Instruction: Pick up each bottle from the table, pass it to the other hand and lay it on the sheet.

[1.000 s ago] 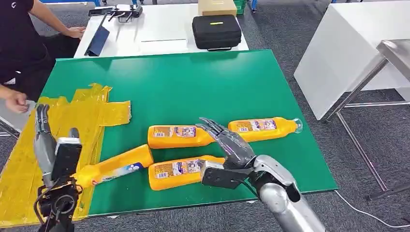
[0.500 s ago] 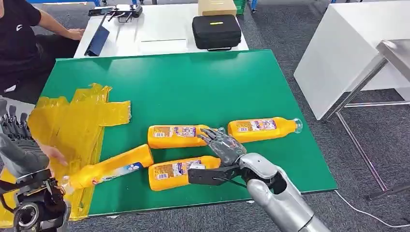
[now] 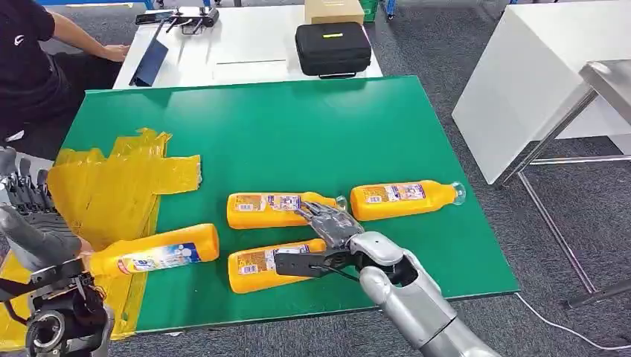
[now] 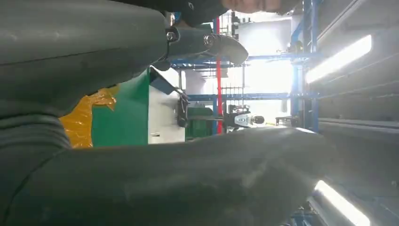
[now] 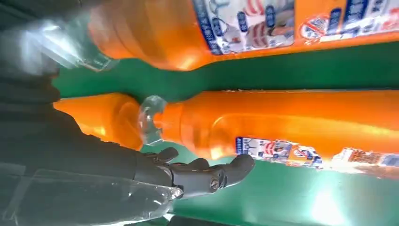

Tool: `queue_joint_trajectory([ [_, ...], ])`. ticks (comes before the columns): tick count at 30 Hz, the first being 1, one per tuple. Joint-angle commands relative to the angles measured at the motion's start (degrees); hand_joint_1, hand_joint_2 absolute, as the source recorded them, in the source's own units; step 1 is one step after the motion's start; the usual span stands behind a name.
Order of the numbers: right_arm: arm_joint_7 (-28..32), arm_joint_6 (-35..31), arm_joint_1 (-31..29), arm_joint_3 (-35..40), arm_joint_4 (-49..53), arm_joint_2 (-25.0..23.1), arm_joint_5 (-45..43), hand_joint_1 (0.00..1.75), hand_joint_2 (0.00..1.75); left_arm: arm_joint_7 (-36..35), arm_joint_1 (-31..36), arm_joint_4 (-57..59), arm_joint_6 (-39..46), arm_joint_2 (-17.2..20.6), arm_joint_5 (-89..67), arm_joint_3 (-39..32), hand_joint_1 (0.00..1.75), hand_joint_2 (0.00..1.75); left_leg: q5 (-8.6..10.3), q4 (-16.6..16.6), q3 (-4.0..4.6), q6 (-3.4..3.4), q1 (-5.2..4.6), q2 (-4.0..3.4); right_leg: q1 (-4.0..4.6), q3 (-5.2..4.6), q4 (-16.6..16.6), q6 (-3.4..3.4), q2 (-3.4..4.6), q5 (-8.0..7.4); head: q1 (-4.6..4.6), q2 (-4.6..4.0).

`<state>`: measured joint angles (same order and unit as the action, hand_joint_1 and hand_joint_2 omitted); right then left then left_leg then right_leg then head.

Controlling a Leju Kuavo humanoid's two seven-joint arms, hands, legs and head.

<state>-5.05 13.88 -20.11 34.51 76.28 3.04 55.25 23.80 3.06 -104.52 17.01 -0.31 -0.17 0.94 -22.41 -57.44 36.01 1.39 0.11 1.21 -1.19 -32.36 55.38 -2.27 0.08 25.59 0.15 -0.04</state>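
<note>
1. Green table [image 3: 298,126] spans most of the head view, with broad bare surface across its far half and its right side.
2. Yellow sheet [image 3: 111,186], crumpled, covers the table's left end and hangs over the near-left edge.
3. Four orange bottles lie on their sides in the near half of the table. The leftmost bottle [image 3: 152,254] rests across the sheet's right border, cap end on the sheet and base on the green.
4. Near bottle [image 3: 260,269] lies close to the table's front edge; the middle bottle [image 3: 271,210] lies just beyond it, and the right bottle [image 3: 402,197] sits further right, apart from the others.
5. Right hand [image 3: 327,227] rests over the neck end of the near bottle, between it and the middle bottle, fingers [image 5: 221,174] spread and holding nothing; the right wrist view shows green table under the fingertips.
6. Left hand [image 3: 30,216] hovers at the near-left corner beside the sheet, fingers straight and apart, holding nothing, just left of the leftmost bottle's cap.
7. Person's arm [image 3: 89,41] rests on a white table [image 3: 253,44] beyond the far edge.
</note>
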Motion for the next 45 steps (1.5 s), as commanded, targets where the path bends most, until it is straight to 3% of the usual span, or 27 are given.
queue_joint_trajectory([
  [1,1.7,-0.2,-4.2,1.0,-13.3,-4.6,-0.7,0.00,1.75,0.5,1.9,1.9,1.9,2.5,0.9,2.7,0.00,0.00,-0.10,0.0,-0.26,-0.09,0.03,-0.17,0.05,0.23,0.0,0.14,0.08,0.05,-0.02,0.00],
  [5,3.8,-1.1,-5.7,2.9,-19.3,-5.1,-1.9,0.00,1.75,0.7,2.5,2.3,2.8,2.8,1.6,2.9,0.00,0.00,-0.10,0.0,-0.31,-0.10,0.04,-0.15,0.06,0.30,-0.1,0.15,0.06,0.06,0.00,0.00],
  [18,3.5,0.1,-6.7,8.9,-23.5,-2.3,-3.3,0.00,1.75,0.8,1.8,2.4,3.0,3.5,3.8,1.8,0.00,0.00,-0.09,0.0,-0.30,-0.08,0.02,-0.05,0.04,0.31,-0.1,0.14,-0.04,0.08,0.00,0.00],
  [24,-3.2,4.3,-8.2,13.9,-30.4,0.0,0.2,0.00,1.75,-0.1,3.9,2.9,2.0,2.7,4.2,1.8,0.00,0.00,-0.07,0.1,-0.33,-0.08,0.04,0.02,0.06,0.37,-0.1,0.13,-0.12,0.08,0.00,0.00],
  [29,-3.3,5.5,-8.0,14.0,-33.9,0.5,-0.3,0.00,1.75,-1.4,6.0,4.7,1.8,2.6,4.0,2.2,0.00,0.00,-0.06,0.0,-0.71,-0.14,0.06,0.16,0.09,0.28,-0.1,0.22,-0.32,0.13,0.00,0.00],
  [30,-3.0,5.2,-8.0,13.8,-33.9,0.6,-0.6,0.10,1.75,-1.5,6.3,5.4,1.7,2.7,4.1,2.5,0.00,0.00,-0.03,0.1,-0.64,-0.11,0.03,0.22,0.04,0.08,-0.2,0.34,-0.28,0.22,0.00,0.00],
  [31,-2.7,5.4,-8.2,13.7,-33.9,0.6,-0.8,1.50,1.75,-1.5,6.3,5.6,1.7,2.7,4.1,2.6,0.00,0.00,-0.02,0.2,-0.80,-0.14,0.05,0.23,0.06,0.18,-0.3,0.39,-0.33,0.21,-0.02,0.00],
  [37,-2.2,6.0,-8.9,13.4,-33.9,0.5,-1.3,1.50,1.75,-1.5,6.7,6.0,1.7,2.8,4.2,2.6,0.00,0.00,-0.09,0.1,-1.17,-0.13,0.02,0.03,0.03,0.47,-0.2,0.41,-0.11,0.24,-0.04,0.00],
  [38,-2.2,6.1,-9.0,13.5,-33.8,0.3,-1.2,1.75,1.75,-1.4,6.8,5.9,1.7,2.8,4.3,2.7,0.00,0.00,-0.04,0.2,-1.17,-0.17,0.04,0.06,0.06,0.47,-0.3,0.47,-0.19,0.20,0.02,0.00],
  [45,-0.8,4.2,-11.5,11.0,-31.4,-0.5,-4.3,1.75,1.75,-3.2,7.4,5.9,1.0,3.2,4.9,2.5,0.00,0.00,-0.07,0.1,-1.30,-0.07,0.03,-0.03,0.05,0.61,-0.2,0.38,-0.03,0.18,0.02,0.00],
])
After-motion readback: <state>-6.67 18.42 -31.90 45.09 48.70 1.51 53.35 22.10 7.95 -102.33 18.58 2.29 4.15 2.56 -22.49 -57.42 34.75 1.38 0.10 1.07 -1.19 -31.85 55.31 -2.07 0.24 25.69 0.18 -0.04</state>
